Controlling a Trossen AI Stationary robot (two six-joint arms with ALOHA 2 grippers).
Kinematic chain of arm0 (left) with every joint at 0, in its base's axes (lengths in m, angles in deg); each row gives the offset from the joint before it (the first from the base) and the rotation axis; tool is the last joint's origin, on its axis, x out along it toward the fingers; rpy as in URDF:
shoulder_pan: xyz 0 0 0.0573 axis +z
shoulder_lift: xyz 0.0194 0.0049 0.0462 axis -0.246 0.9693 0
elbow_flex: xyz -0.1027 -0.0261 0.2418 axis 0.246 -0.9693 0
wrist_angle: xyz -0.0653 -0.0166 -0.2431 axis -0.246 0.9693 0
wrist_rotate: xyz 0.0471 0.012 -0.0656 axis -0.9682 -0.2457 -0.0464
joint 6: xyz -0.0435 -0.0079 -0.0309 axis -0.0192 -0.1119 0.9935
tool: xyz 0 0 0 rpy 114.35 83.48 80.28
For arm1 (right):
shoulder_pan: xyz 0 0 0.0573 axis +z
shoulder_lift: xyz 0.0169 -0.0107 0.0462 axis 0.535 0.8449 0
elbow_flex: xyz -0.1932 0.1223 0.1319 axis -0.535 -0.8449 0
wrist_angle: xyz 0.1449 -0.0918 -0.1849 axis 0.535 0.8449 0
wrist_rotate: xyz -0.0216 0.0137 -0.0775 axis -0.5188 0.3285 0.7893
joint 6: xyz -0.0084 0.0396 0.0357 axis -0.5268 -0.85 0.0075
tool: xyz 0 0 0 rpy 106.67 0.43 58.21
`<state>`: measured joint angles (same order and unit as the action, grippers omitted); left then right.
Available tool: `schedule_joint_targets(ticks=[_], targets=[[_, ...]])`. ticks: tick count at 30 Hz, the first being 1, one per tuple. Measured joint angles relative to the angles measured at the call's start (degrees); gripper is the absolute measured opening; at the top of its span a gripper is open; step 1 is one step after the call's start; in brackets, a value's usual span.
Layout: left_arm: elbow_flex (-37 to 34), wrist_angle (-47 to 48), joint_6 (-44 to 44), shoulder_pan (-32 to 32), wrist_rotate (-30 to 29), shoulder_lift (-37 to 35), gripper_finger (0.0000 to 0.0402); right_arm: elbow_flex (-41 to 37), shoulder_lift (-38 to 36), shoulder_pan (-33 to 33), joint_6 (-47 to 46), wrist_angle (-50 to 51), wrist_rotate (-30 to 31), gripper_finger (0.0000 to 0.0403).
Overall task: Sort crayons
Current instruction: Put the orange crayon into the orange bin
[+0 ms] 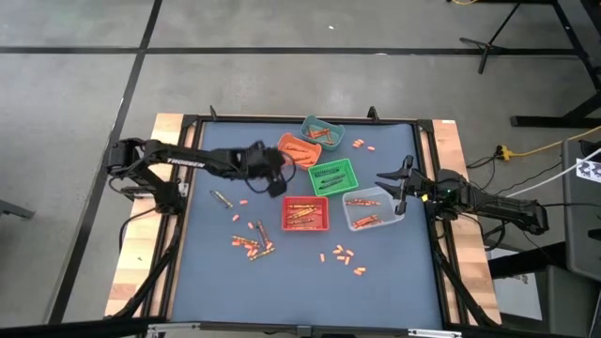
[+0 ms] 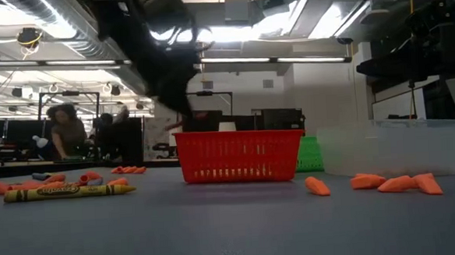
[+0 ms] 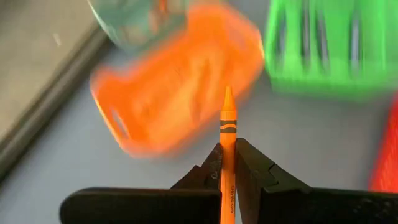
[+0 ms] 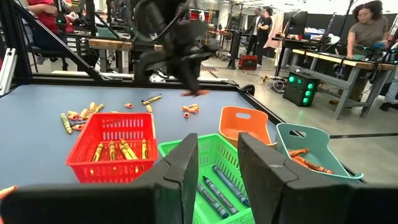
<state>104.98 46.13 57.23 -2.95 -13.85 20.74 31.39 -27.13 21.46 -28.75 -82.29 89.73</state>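
I see the tabletop [image 1: 207, 272] with bins; my left tool [image 3: 228, 163] is clenched on an orange crayon [image 3: 227, 134], carried beside the orange bin [image 3: 177, 87], likely for dropping. Right tool [image 4: 217, 163] waits released over the green bin [image 4: 214, 165].

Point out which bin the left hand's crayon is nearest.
The orange bin: the left hand holds its orange crayon just beside it.

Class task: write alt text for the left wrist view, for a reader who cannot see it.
The left gripper is shut on an orange crayon, point forward. Beyond it lie an orange bin, a green bin and a teal bin on the blue-grey table.
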Motion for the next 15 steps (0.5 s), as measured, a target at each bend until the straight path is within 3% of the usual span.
schedule_joint_targets(ticks=[7,15], targets=[[0.2,-21.2,-8.7,6.2,-0.2,0.0,0.0007,0.0,0.0,0.0,0.0,0.0,0.0,0.0113],[0.2,-24.3,-9.1,10.2,-0.1,0.0,0.0008,0.0,0.0,0.0,0.0,0.0,0.0,0.0113]])
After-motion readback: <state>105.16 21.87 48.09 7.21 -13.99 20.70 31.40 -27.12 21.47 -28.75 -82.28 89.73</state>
